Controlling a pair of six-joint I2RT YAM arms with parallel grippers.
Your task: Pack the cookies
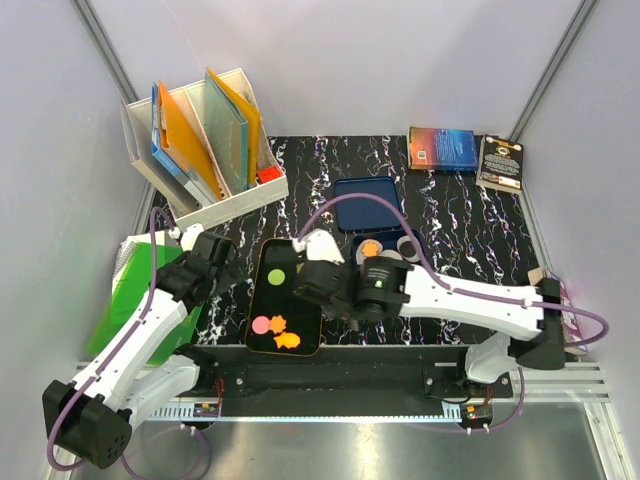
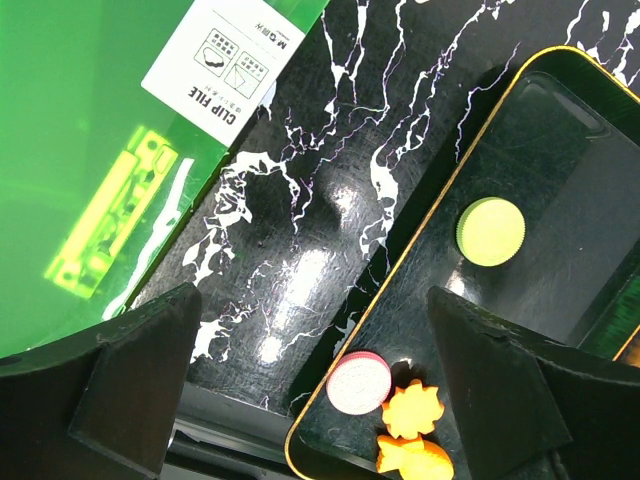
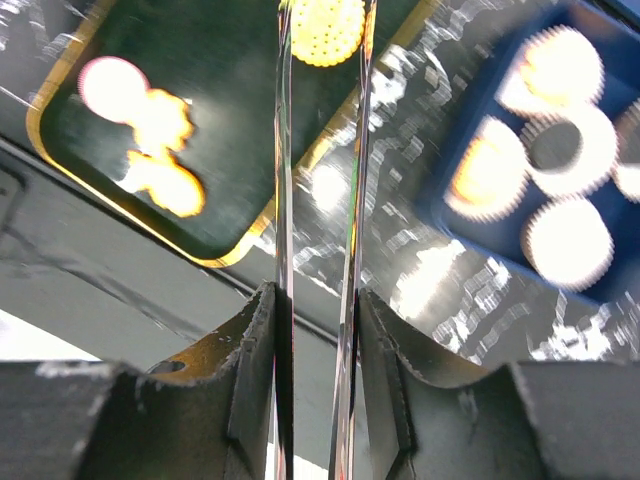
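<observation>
A black gold-rimmed tray holds a green cookie, a pink cookie and two orange cookies. My right gripper hovers over the tray's right side, shut on a round orange cookie held at its fingertips. A blue box with white liners holds two orange cookies. My left gripper is open and empty above the tray's left rim. Below it lie the pink cookie, an orange cookie and the green cookie.
A white file rack with folders stands at the back left. A green clip file lies left of the tray. The blue box lid lies behind the box. Two books lie at the back right.
</observation>
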